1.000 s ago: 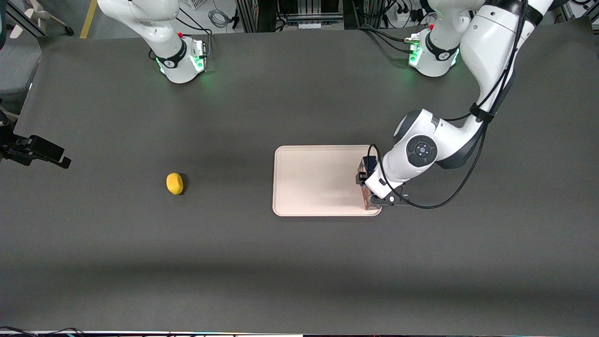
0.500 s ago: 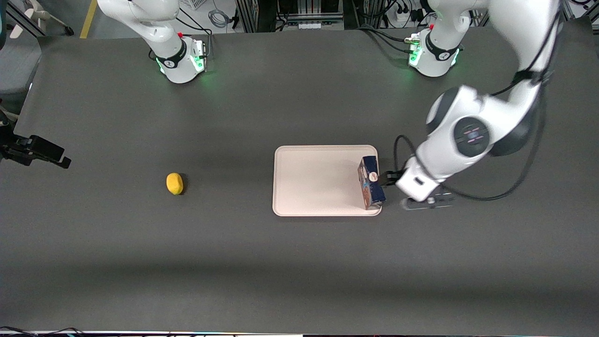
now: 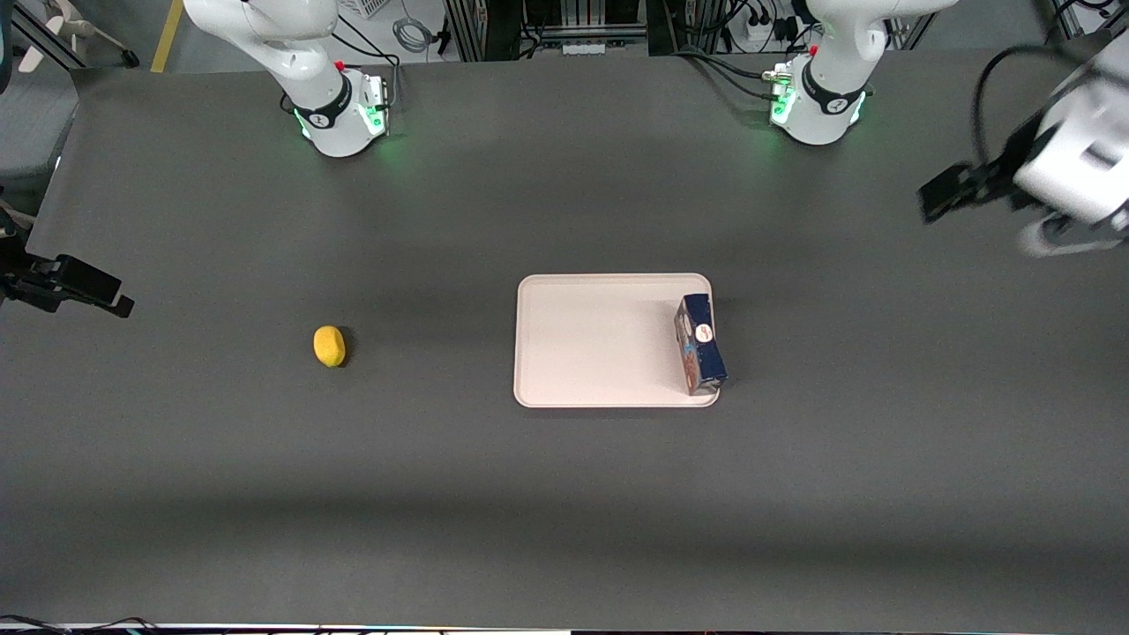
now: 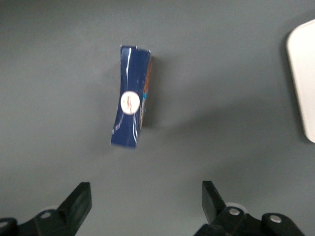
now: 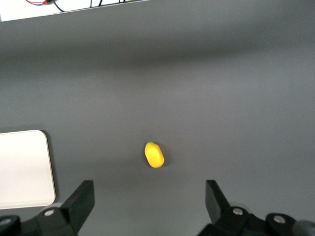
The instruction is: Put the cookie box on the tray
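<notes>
The cookie box, navy with a round white-red logo, stands on the pale pink tray, at the tray's edge toward the working arm's end. My left gripper is raised and well away from the box, toward the working arm's end of the table and farther from the front camera. It is open and empty. In the left wrist view the fingers stand wide apart. There the box shows against the grey table, with a tray edge apart from it.
A small yellow rounded object lies on the dark table toward the parked arm's end. It also shows in the right wrist view, with a tray corner beside it. The arm bases stand farthest from the front camera.
My gripper was at the box on the tray's edge, then let go of it. It has drawn up and away toward the working arm's end. The box has stayed in place.
</notes>
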